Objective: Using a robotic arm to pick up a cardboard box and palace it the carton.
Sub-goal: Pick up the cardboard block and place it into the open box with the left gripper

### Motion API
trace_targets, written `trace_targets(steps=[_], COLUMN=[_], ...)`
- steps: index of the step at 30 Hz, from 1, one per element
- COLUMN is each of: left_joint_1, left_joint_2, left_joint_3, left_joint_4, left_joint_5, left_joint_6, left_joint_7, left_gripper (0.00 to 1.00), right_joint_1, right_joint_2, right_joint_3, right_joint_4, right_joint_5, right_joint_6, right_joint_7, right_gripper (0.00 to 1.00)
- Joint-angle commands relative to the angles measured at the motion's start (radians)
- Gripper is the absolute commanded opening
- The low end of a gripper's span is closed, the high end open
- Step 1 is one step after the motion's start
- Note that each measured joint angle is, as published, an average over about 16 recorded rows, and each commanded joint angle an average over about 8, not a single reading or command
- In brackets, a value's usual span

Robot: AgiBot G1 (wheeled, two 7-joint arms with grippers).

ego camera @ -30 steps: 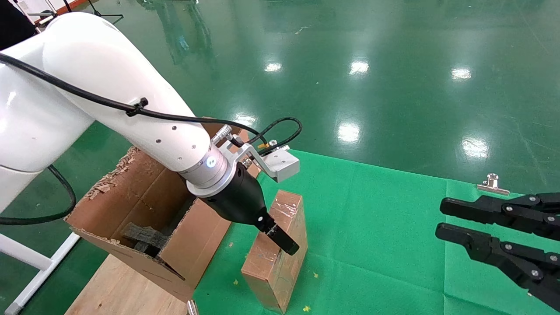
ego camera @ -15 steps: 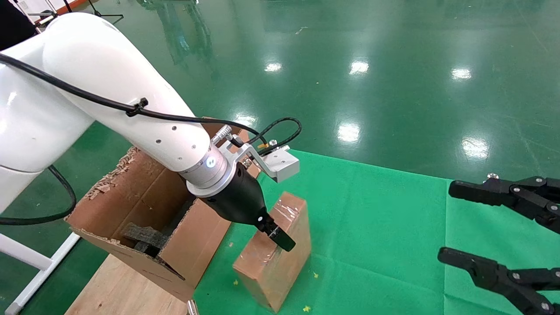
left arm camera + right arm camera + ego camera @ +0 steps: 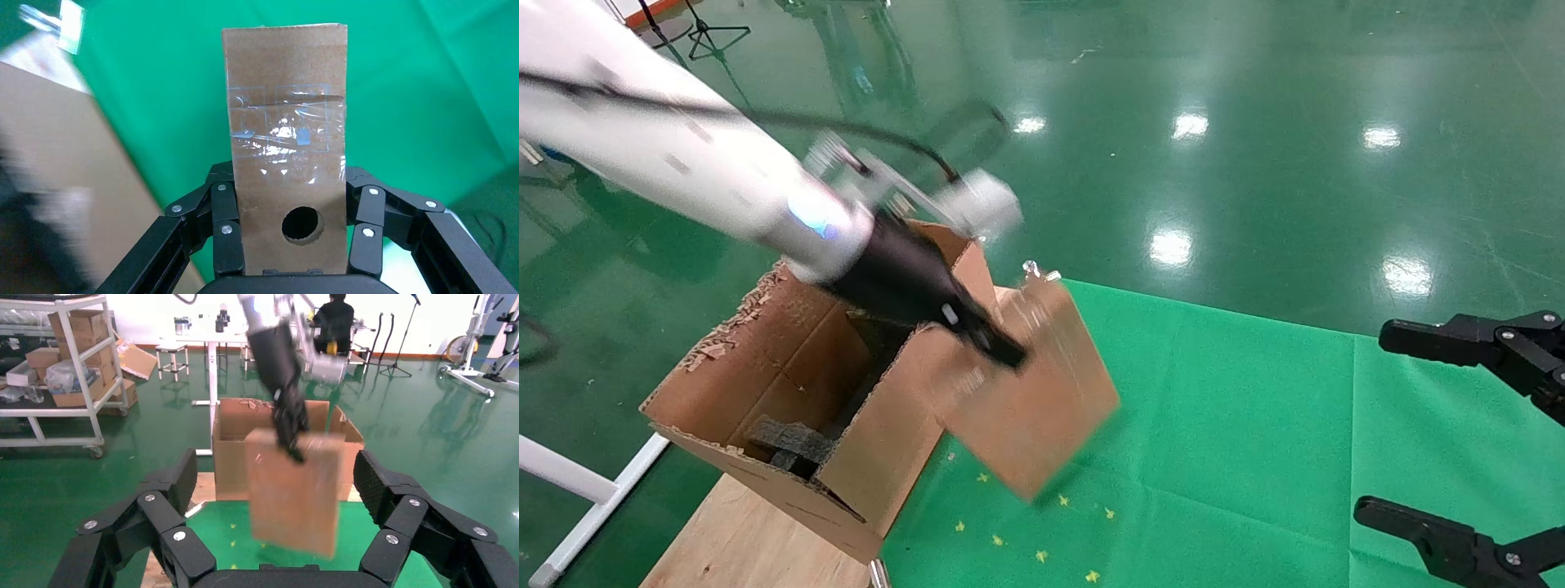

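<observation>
The thick white robotic arm [image 3: 682, 175], the robot's left, was up off the cloth with its black two-fingered gripper [image 3: 292, 236] clamped on the small brown cardboard box [image 3: 1030, 384]. In the left wrist view the 2 fingers [image 3: 225, 236] pressed against opposite sides of the box at the end with the 1 round hole, and glossy clear tape wrapped the middle of it. That grip near one end left most of the box's length hanging out past the fingertips, so it dangled tilted, its low corner close above the green cloth [image 3: 1254, 425] but apparently clear of it.

The box hung just beside the large brown corrugated carton [image 3: 789, 408], against its near wall and not yet over the opening. The carton stood on a pale wooden board [image 3: 731, 539], its tall ragged flaps standing up and a dark grey foam piece [image 3: 793, 441] lying inside. I judged the box was held that high so that it could pass over those flaps; it would need to travel further towards the carton's open top before release, and its loose lower end could catch the flap edge.

The right gripper [image 3: 275, 496] sat off at the right side of the cloth with its black fingers spread wide apart, holding nothing, well away from the work.
</observation>
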Motion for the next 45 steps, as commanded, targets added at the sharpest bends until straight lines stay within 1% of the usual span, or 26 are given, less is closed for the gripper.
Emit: trace_targets(steps=[1,7,10,16,21,24,26,33,39,45], left_joint_1=[-0.027,-0.169,-0.241,-0.358,-0.402,-0.394,-0.371,-0.238,-0.152,-0.085], left_joint_2=[-0.032,-0.086,-0.100,-0.121,-0.123,-0.115,-0.105,-0.045,-0.002,0.024], left_joint_3=[-0.024,-0.097,-0.106,-0.060,-0.008,0.016,0.030,0.056,0.062,0.062], left_joint_4=[0.039,0.278,0.398,0.596,0.740,0.822,0.871,1.009,1.078,1.121], left_joint_5=[-0.014,-0.076,-0.067,0.035,0.133,0.180,0.205,0.236,0.241,0.239], left_joint_6=[-0.007,0.041,0.060,0.066,0.030,-0.020,-0.060,-0.186,-0.253,-0.319], left_joint_7=[0.049,0.235,0.336,0.538,0.681,0.735,0.760,0.810,0.838,0.853], left_gripper=[0.00,0.00,0.00,0.00,0.00,0.00,0.00,0.00,0.00,0.00], right_joint_1=[0.000,0.000,0.000,0.000,0.000,0.000,0.000,0.000,0.000,0.000], right_joint_2=[0.000,0.000,0.000,0.000,0.000,0.000,0.000,0.000,0.000,0.000], right_joint_3=[0.000,0.000,0.000,0.000,0.000,0.000,0.000,0.000,-0.001,-0.001], right_joint_4=[0.000,0.000,0.000,0.000,0.000,0.000,0.000,0.000,0.000,0.000], right_joint_5=[0.000,0.000,0.000,0.000,0.000,0.000,0.000,0.000,0.000,0.000], right_joint_6=[0.000,0.000,0.000,0.000,0.000,0.000,0.000,0.000,0.000,0.000], right_joint_7=[0.000,0.000,0.000,0.000,0.000,0.000,0.000,0.000,0.000,0.000], right_gripper=[1.00,1.00,1.00,1.00,1.00,1.00,1.00,1.00,1.00,1.00])
